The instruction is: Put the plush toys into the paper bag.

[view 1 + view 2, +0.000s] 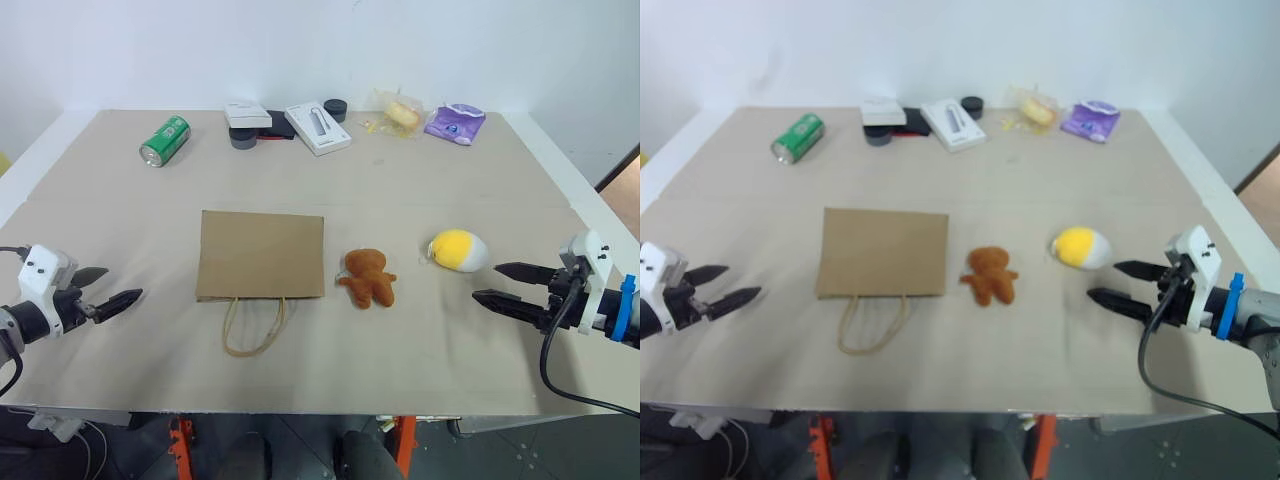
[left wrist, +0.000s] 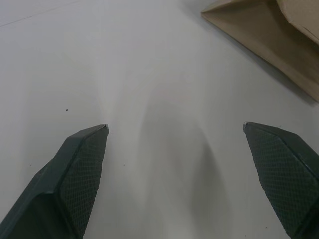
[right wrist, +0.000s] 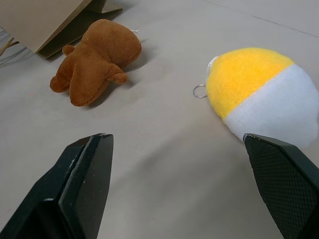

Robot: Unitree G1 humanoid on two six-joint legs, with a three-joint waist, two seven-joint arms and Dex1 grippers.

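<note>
Egg toy: the yellow-and-white egg-shaped plush (image 1: 459, 250) lies on the desk (image 1: 420, 180) at about 10 o'clock from the right gripper (image 1: 500, 284), near it but not touching.
Gingerbread toy: the brown gingerbread figure (image 1: 368, 277) lies flat at 9 o'clock from the egg, just beside the paper bag (image 1: 262, 254), head toward 12 o'clock.
Bag: flat on its side, long axis running 9 to 3, handles (image 1: 254, 327) trailing toward 6 o'clock, so the mouth likely faces the robot.
Nearer arm: the right one for both toys; the left gripper (image 1: 108, 291) sits at 9 o'clock from the bag, well apart from the toys.
Fingers: spread wide and empty on both grippers.
Right wrist view adds: the egg's small metal ring (image 3: 200, 91), on the end toward the gingerbread.
Left wrist view adds: a folded bag corner ahead of the left fingers (image 2: 75, 169).
</note>
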